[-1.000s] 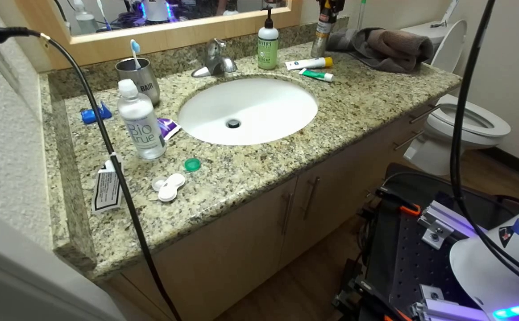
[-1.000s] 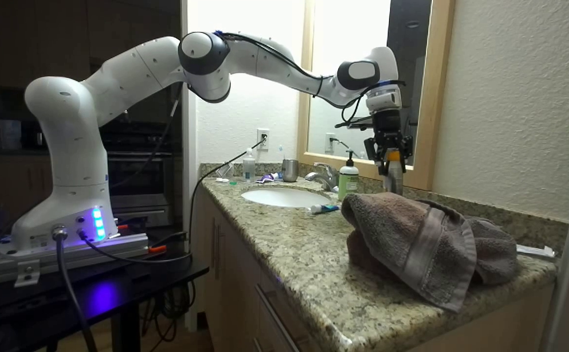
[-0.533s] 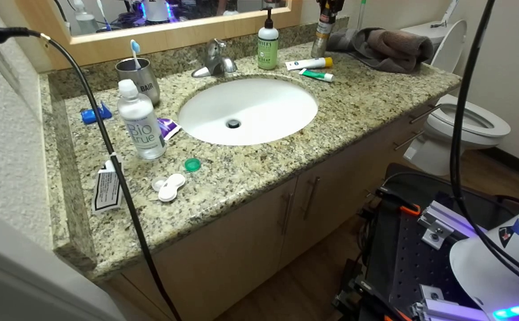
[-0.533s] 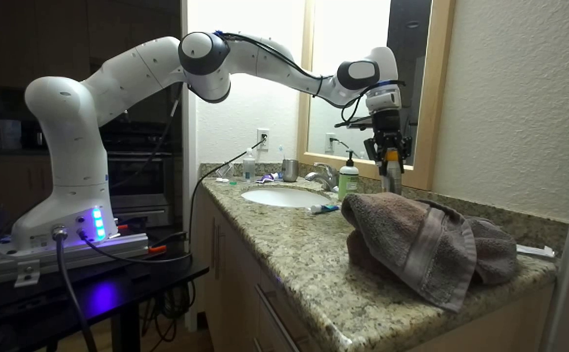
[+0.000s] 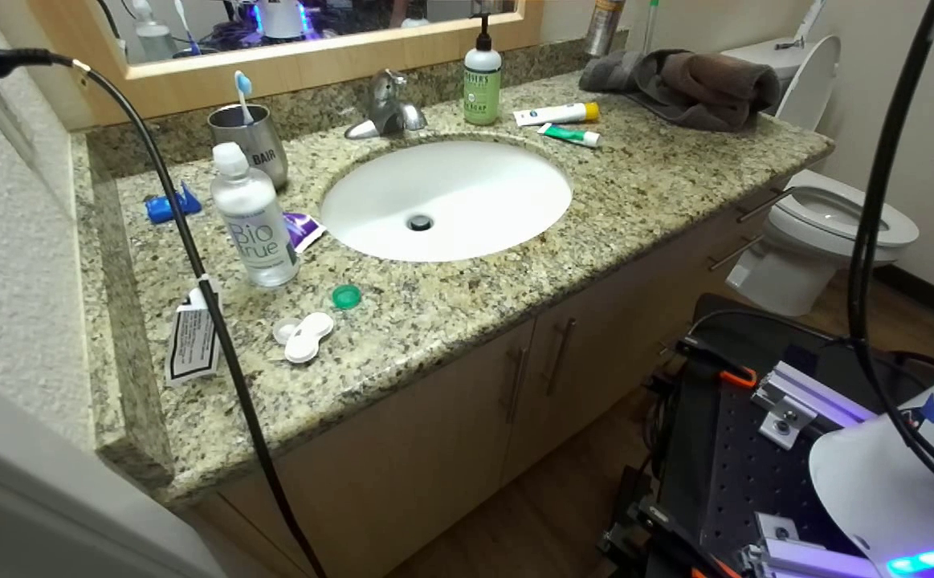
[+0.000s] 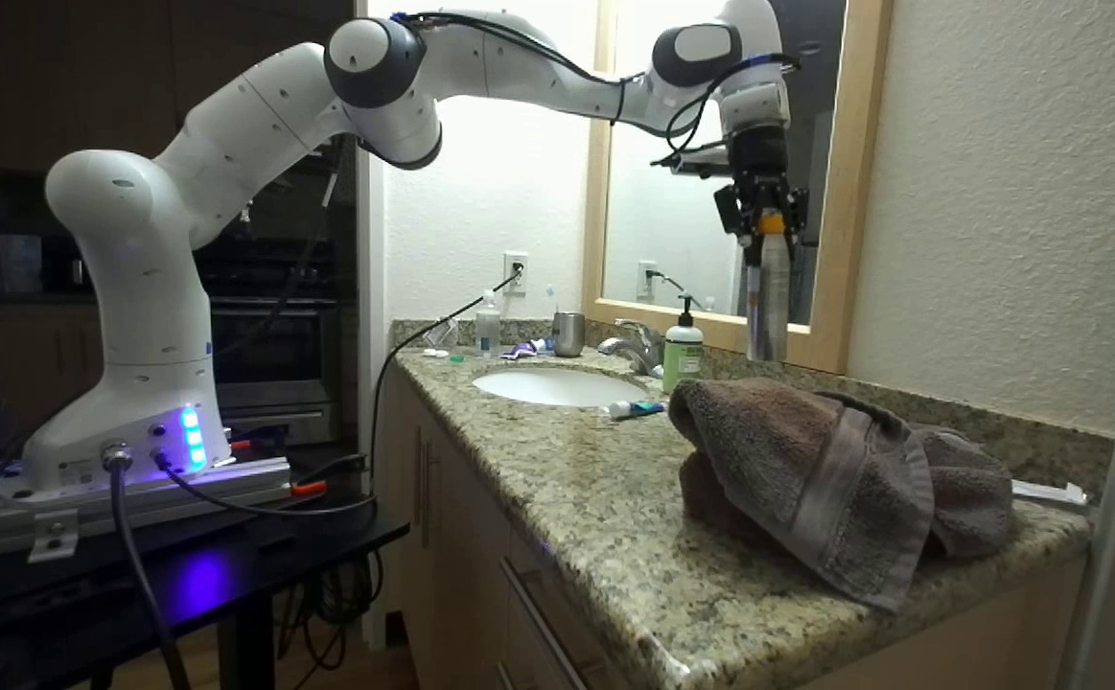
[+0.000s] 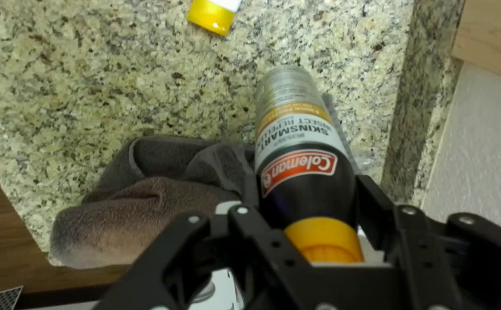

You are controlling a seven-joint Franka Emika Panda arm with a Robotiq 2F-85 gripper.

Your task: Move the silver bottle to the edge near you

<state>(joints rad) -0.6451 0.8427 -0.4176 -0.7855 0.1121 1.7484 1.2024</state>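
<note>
One silver bottle (image 6: 774,302) in my jaws, hanging clear of the countertop (image 5: 675,181)

Grip status: my gripper (image 7: 307,189) is clenched on the bottle's black upper part, one finger each side. Bottle close to upright, base down. Using the sink (image 5: 450,201) as reference: bottle is out past one end, toward the rear. Front edge (image 5: 531,307) runs along the sink's near side; bottle well apart from it.

Same end of the sink: yellow-capped tube (image 5: 555,115) and green tube (image 5: 569,135) near its rear rim, rumpled towel (image 5: 707,84) farther out. Green soap bottle (image 5: 481,92) upright just behind the sink; faucet (image 5: 390,104) also behind it. Past the opposite end: clear bottle (image 5: 256,229), metal cup (image 5: 270,144) with a toothbrush (image 5: 243,92) leaning in it.
</note>
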